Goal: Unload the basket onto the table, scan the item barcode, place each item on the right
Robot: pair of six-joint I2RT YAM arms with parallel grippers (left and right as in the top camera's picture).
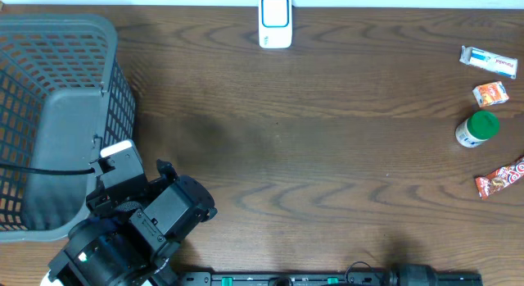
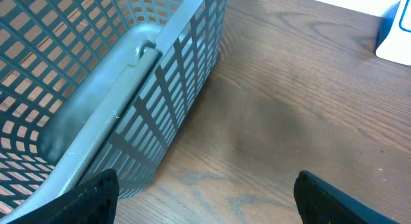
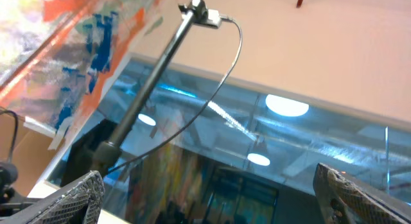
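A white and blue barcode scanner point(image 1: 275, 21) stands at the table's far edge, and it also shows at the top right of the left wrist view as the scanner point(image 2: 397, 28). Candidate items lie at the right edge: a white packet point(image 1: 489, 61), a small orange box point(image 1: 490, 93), a green-capped bottle point(image 1: 477, 129) and a red wrapper point(image 1: 501, 178). My left gripper point(image 2: 205, 201) is open over bare wood beside the basket, holding nothing. My right gripper point(image 3: 212, 198) is open and empty, facing up at the ceiling. The right arm point(image 1: 327, 279) is raised high.
A large grey mesh basket point(image 1: 57, 114) fills the left side of the table, close to my left arm point(image 1: 139, 229). Its wall point(image 2: 160, 102) stands just left of my left fingers. Brown wood lies between the basket and the items.
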